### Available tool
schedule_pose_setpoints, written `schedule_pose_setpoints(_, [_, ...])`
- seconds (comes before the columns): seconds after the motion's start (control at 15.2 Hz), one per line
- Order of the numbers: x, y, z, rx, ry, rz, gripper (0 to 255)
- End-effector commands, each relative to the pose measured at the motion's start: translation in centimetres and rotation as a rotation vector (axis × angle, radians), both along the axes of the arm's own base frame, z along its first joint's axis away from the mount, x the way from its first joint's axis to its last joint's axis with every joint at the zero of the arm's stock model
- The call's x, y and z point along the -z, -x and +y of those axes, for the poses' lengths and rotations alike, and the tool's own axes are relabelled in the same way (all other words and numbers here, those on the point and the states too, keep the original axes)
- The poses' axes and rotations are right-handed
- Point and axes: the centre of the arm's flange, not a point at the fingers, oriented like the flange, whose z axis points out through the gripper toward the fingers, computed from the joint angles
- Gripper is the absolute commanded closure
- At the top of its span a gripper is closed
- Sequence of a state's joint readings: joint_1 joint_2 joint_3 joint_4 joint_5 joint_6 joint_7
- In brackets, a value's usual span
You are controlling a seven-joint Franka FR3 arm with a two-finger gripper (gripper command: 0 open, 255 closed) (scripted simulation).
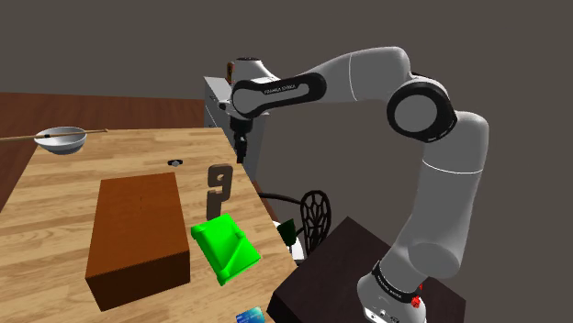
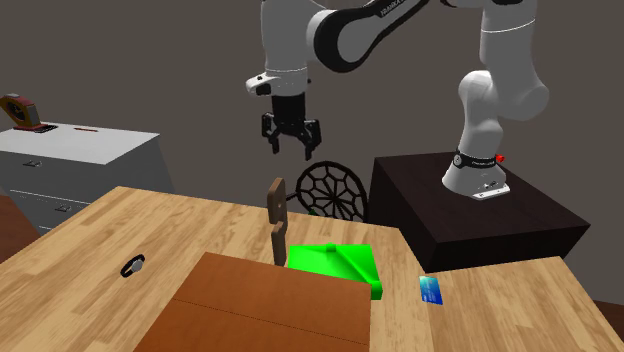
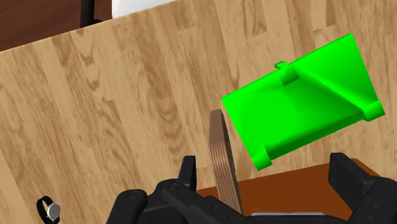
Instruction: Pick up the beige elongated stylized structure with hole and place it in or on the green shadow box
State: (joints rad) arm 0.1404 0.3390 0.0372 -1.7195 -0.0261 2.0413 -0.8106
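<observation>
**Approach step, before any grasp.** The white arm [image 1: 450, 183] reaches from its stand over the wooden tabletop [image 1: 138, 151]. The tabletop carries a large brown box [image 1: 138, 229] and the bright green shadow box [image 1: 225, 246], which lies near the edge by the stand. Just beside both stands the task's elongated structure [image 1: 218, 188], drawn grey-brown and upright on 1 end. The black tool [image 2: 291, 140] hangs above the structure and clear of it, its 2 fingers [image 3: 186, 175] spread wide and holding nothing. Judged next move: descend, bracket the thin ribbed body across its narrow faces without tipping it, close, lift, then carry it the short way to the green shadow box. Writing: the white lettering on the arm's dark band is too small to read. The marks on a blue card [image 2: 431, 290] are likewise illegible.
</observation>
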Motion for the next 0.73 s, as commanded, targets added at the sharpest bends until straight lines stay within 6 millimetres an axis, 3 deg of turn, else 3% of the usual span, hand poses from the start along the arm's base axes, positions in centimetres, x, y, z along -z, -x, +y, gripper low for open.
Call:
schedule_pose_setpoints(0.0, [1.6, -1.5, 1.7, -0.063, 0.005, -0.002, 0])
schedule_pose_setpoints(0.33, [5.0, -5.0, 5.5, -0.204, 0.016, -0.007, 0])
schedule_pose_setpoints(0.66, [7.6, -5.0, 5.4, -0.204, 0.016, -0.007, 0])
